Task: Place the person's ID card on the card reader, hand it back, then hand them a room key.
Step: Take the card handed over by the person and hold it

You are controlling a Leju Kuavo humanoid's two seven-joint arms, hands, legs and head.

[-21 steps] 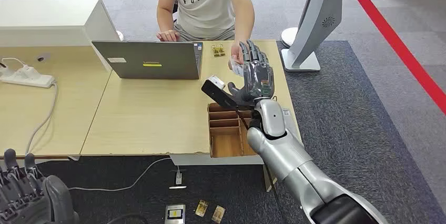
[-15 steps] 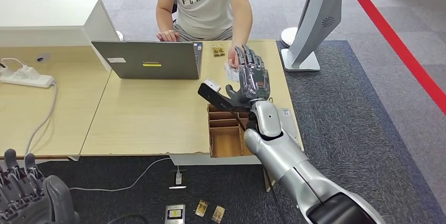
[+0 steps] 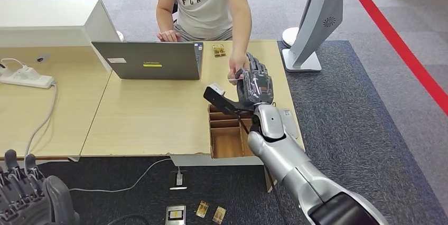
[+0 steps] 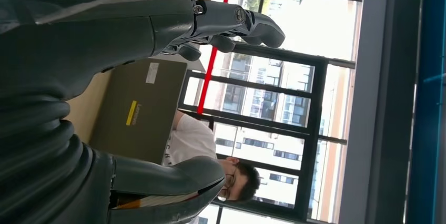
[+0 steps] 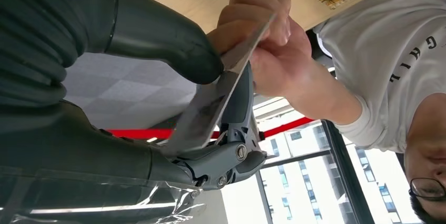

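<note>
The card (image 5: pixel 221 98) is now pinched between thumb and fingers of the right hand (image 3: pixel 254 83), where earlier it was only offered; the person's hand (image 3: pixel 236 62) is on it too

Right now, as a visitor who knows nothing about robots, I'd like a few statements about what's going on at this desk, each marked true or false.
1. The robot's right hand and the person's hand both touch the card. True.
2. The laptop lies closed flat on the desk. False: it stands open, its lid's back facing the robot.
3. The left hand holds a room key. False: it hangs low beside the desk with nothing in it.
4. A wooden tray with compartments sits at the desk's near edge, below the right hand. True.
5. The person stands behind the robot. False: they sit across the desk.
</note>
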